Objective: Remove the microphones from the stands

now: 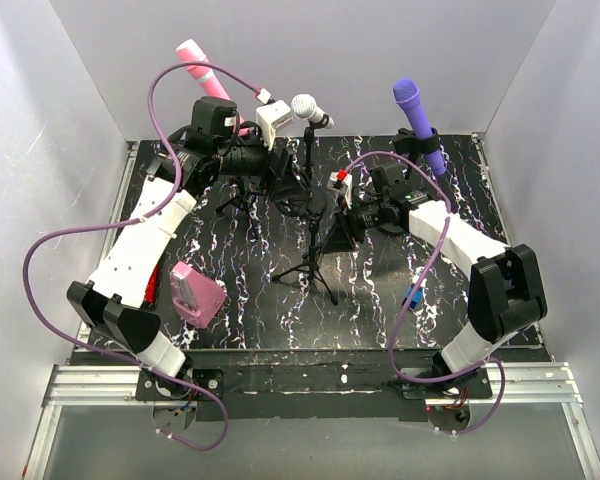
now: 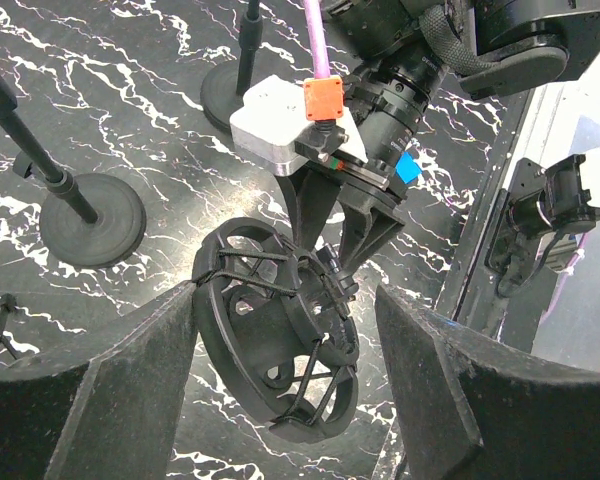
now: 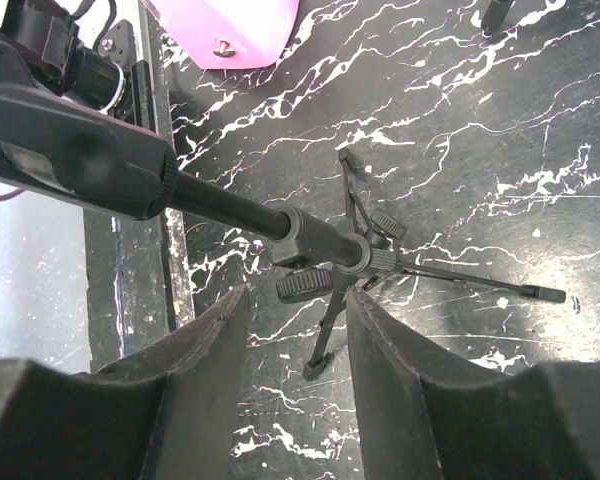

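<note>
Presently we are straddling the black shock-mount ring (image 2: 242, 330) with the unclenched left gripper (image 2: 285, 300); the silver-headed microphone (image 1: 310, 108) is slanting just upper-right of it.

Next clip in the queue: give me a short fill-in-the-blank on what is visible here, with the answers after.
1. The microphone farthest right in the top view is ____.
2. The left gripper has its jaws ____.
3. The stand seen beyond the right gripper rests on ____ thin legs.
4. The flat box lying in the left half of the top view is ____.
Missing words: purple; open; three; pink.
</note>
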